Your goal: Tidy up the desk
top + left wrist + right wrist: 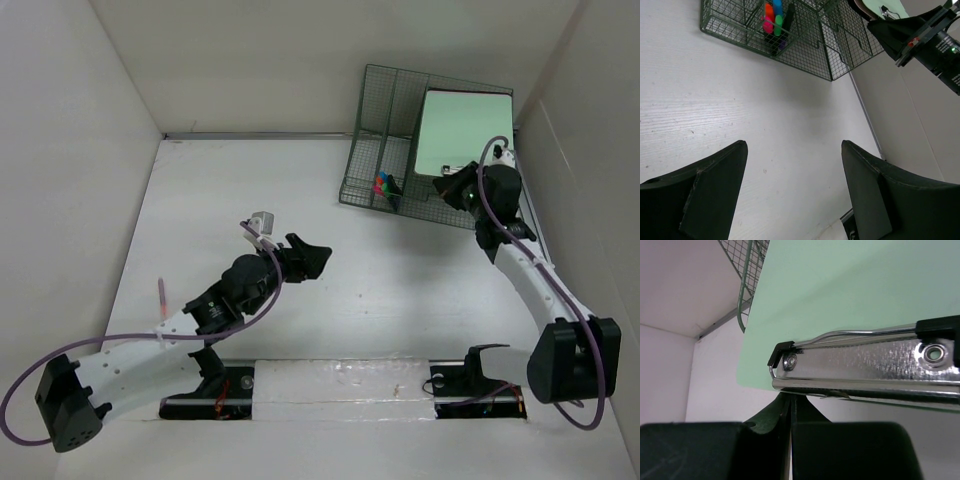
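The dark green wire-mesh rack (372, 140) sits toward the far right of the desk (400, 300), the big matte white top that lies under everything and runs out to plain white walls. A bunch of coloured markers (775, 17) (orange, blue, pink, green) stands in the rack's near-left compartment. A pale green clipboard (462, 128) takes up the right side of the rack, tilted, though it's hard to say whether it's properly slotted in. The right gripper (790, 405) is right at the rack's near-right corner, with its fingers pressed together and no gap showing. The tips are just under the clipboard's shiny metal clip (865, 365). It's not actually pinching the board, only nosing up to it. The left gripper (794, 145) is well apart from the rack, out over bare desk on the near-left side and pointed roughly toward it. Its fingers (715, 195) are spread wide with nothing between them but white tabletop.
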Controlling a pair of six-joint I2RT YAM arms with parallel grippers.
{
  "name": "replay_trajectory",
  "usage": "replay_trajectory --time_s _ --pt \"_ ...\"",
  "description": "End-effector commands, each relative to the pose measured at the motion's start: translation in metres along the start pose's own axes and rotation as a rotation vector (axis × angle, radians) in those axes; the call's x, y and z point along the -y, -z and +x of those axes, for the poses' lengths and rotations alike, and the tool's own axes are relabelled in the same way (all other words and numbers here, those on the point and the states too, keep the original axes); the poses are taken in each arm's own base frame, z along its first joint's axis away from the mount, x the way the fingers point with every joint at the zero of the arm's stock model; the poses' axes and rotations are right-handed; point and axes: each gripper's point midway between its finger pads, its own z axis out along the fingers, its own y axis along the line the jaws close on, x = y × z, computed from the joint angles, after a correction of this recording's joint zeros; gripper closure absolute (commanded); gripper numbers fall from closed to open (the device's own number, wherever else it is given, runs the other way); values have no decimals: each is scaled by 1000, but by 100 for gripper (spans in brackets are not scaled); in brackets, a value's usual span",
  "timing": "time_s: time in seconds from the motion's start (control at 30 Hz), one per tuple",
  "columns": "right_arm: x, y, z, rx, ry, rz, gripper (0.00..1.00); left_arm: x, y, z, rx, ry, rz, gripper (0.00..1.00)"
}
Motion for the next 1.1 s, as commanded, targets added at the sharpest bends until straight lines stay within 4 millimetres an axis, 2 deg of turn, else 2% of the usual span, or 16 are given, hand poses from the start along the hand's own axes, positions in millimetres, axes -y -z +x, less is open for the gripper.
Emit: replay_trajectory --time_s 0.0,0.07,0.13,0.17,0.2,0.3,0.43,0.5,0.6,0.63,0.67,0.73,0.77,0.83,0.87,1.07 --pt "-34 16 -22 41 16 -131 97 16 -2 -14 35 4 41 28" --pt "-30 28 -10 13 13 -132 81 17 -1 -16 39 5 40 28" --pt "-30 45 2 -22 35 -145 48 18 0 -16 45 15 53 28" --pt "-28 45 5 -29 43 -145 47 18 0 -16 45 15 53 28" --pt "-29 50 6 -31 55 -148 39 18 0 -16 45 16 57 28" --pt "-27 67 13 -52 76 -148 32 22 0 -16 39 21 65 28" --pt "-31 87 22 -82 118 -178 30 24 0 -20 47 40 65 28" --pt "-44 101 31 -119 171 -270 30 25 3 -23 54 42 66 28" --pt "-63 116 57 -202 218 -415 32 23 8 -29 81 59 62 28" --pt "-77 125 81 -261 235 -497 32 21 14 -36 112 72 59 28" --pt "-76 125 81 -260 237 -495 32 21 14 -36 113 72 59 28" --pt "-82 126 96 -289 237 -510 32 13 18 -39 142 83 36 28" --pt "-85 128 112 -322 231 -520 32 14 23 -46 170 98 42 27" --pt "-91 130 127 -347 234 -546 31 7 27 -49 195 111 24 27" --pt "-90 129 142 -380 236 -546 31 6 30 -52 207 117 27 27" --pt "-92 124 177 -457 245 -519 30 -18 40 -56 257 195 -69 27"
